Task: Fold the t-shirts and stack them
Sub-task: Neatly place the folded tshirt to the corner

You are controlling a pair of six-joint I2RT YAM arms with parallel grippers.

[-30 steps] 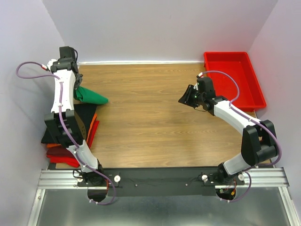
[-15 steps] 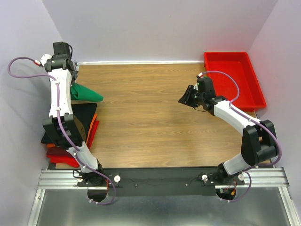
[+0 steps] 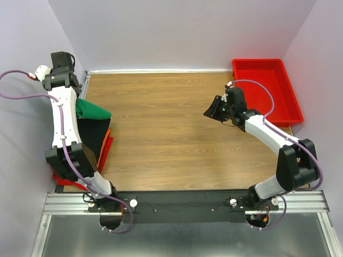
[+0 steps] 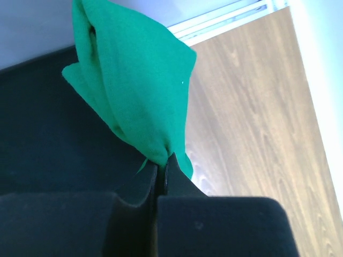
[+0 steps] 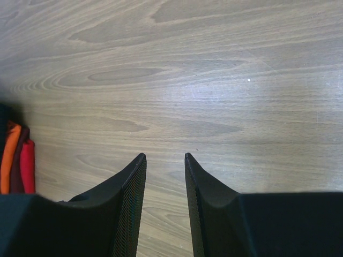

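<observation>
The left gripper [image 4: 161, 167] is pinched tight on a bunched fold of the green t-shirt [image 4: 134, 85]. The shirt is gathered into a loose cone near the far-left corner of the worktop [image 3: 171, 134]. It lies partly over the far end of the black t-shirt [image 3: 90, 135], which tops the pile along the left edge. Under the black one, the edges of an orange t-shirt [image 3: 107, 134] and a red t-shirt [image 3: 109, 148] peek out (the arm hides the pile's left side). The right gripper [image 5: 164, 160] hovers over bare wood right of the middle, its jaws apart with nothing between them. The red tray [image 3: 268, 88] sits at the far-right corner.
</observation>
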